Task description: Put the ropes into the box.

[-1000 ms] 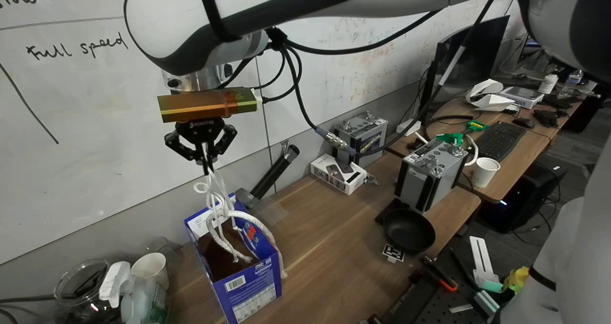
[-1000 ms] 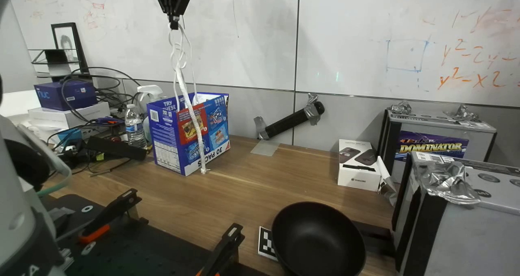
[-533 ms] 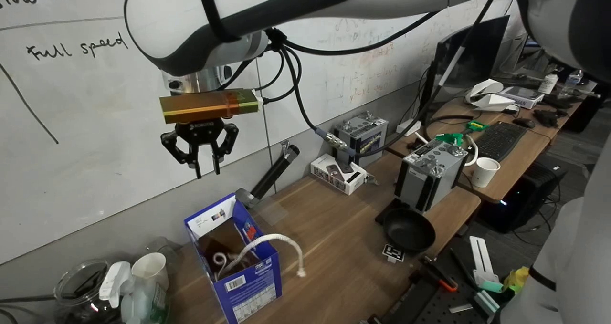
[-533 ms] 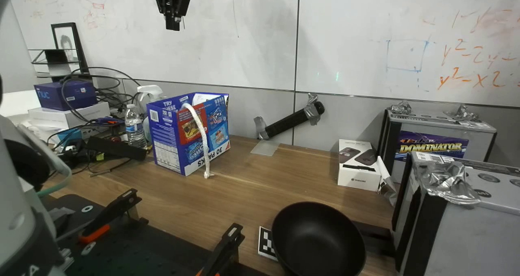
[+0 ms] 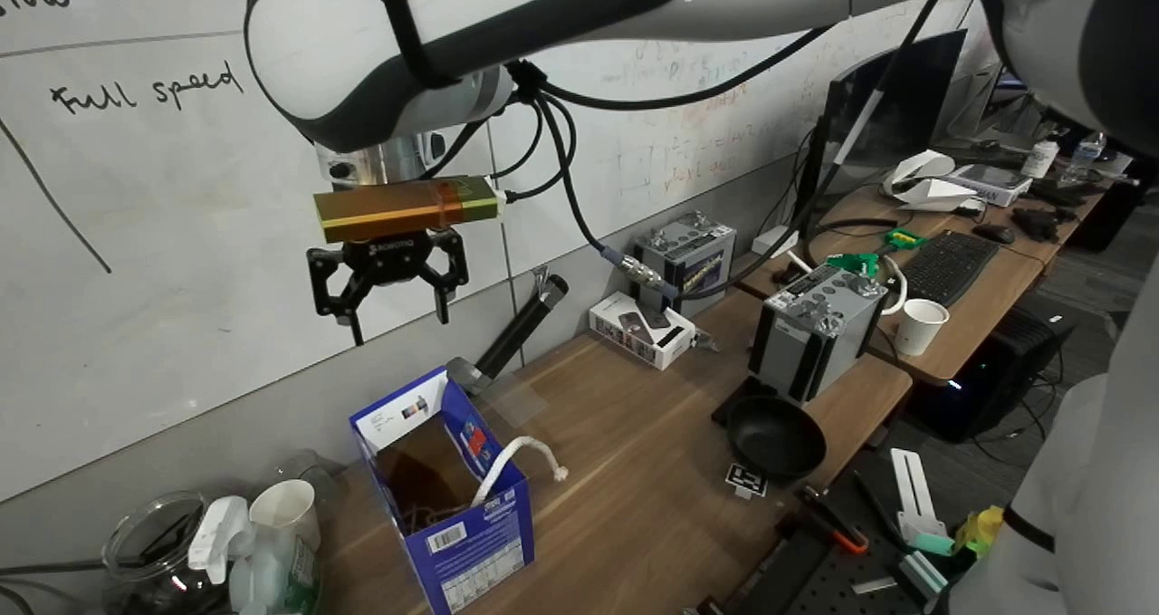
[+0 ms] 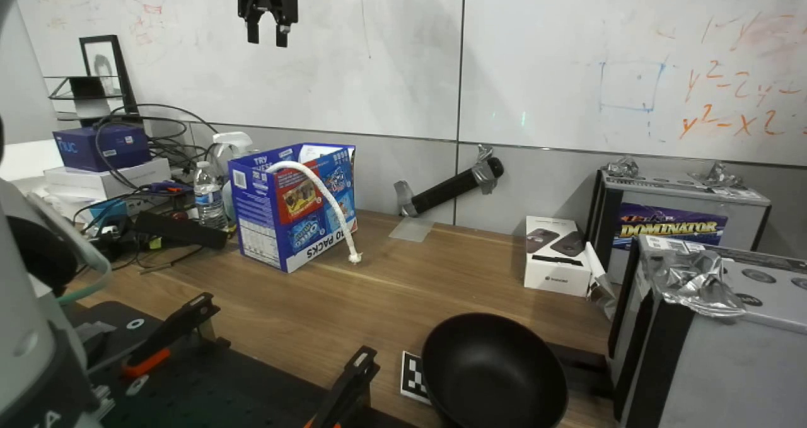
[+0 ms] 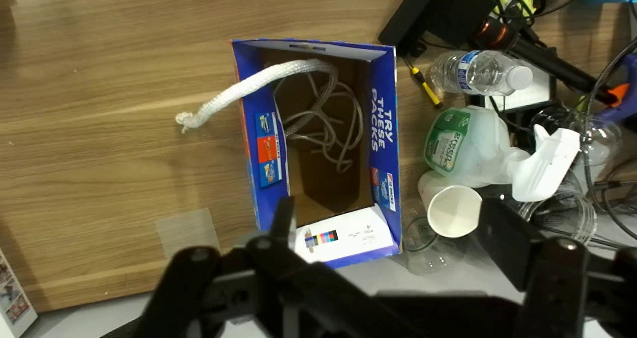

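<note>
Along the edge of the worktop (image 5: 625, 470) that meets the grey wall (image 5: 217, 452), we see, from the left in an exterior view, a clear jar (image 5: 149, 588), a spray bottle (image 5: 258, 574) with a white trigger and, just beside it, a white paper cup (image 5: 288, 511). Next comes the gripper (image 5: 400, 329), well above the worktop; in both exterior views we find its fingers (image 6: 281, 39) spread wide apart. Below it, close to the wall-side edge, stands the blue cardboard box (image 5: 480, 547), upright, its dark interior showing. From the wrist view we make out loops of the cream-white ropes (image 7: 278, 70) lying inside, while one thicker length arches out over the long side that faces the worktop's right-hand edge, near the box's robot-side end. Its frayed tip hangs outside; we cannot tell whether it touches the wood.

Farther right, a black tube (image 5: 521, 328) slants on the wall. We then pass a white carton (image 6: 556, 277) printed with phones, just beside a grey case (image 6: 668, 226) lettered DOMINATOR near the right-hand wall-side corner. Toward the robot-side edge we see a black-and-white marker card (image 5: 745, 480) just beside a black pan (image 5: 777, 438), and last, by the right-hand robot-side corner, a second grey case (image 5: 851, 343).
</note>
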You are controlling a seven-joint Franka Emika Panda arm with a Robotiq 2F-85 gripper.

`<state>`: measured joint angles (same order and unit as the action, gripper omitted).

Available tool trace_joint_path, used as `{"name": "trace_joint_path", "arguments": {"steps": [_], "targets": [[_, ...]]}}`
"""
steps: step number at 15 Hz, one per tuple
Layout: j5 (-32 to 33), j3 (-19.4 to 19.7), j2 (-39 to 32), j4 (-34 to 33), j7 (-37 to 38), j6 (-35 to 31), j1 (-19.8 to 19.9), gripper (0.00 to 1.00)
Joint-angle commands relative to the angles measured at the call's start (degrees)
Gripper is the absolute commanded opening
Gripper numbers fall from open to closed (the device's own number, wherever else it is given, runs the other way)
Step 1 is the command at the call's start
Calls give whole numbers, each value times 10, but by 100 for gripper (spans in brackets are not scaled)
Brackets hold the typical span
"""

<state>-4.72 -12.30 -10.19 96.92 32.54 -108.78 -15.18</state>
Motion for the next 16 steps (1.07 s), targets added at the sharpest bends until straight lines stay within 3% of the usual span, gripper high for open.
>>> {"name": "trace_joint_path", "arguments": {"steps": [1, 8, 16], "targets": [[8, 15, 39, 54, 31, 2, 2, 100], [12, 40, 105, 200, 101, -37, 29, 100], [-105, 68, 117, 308, 158, -99, 86, 100]]}}
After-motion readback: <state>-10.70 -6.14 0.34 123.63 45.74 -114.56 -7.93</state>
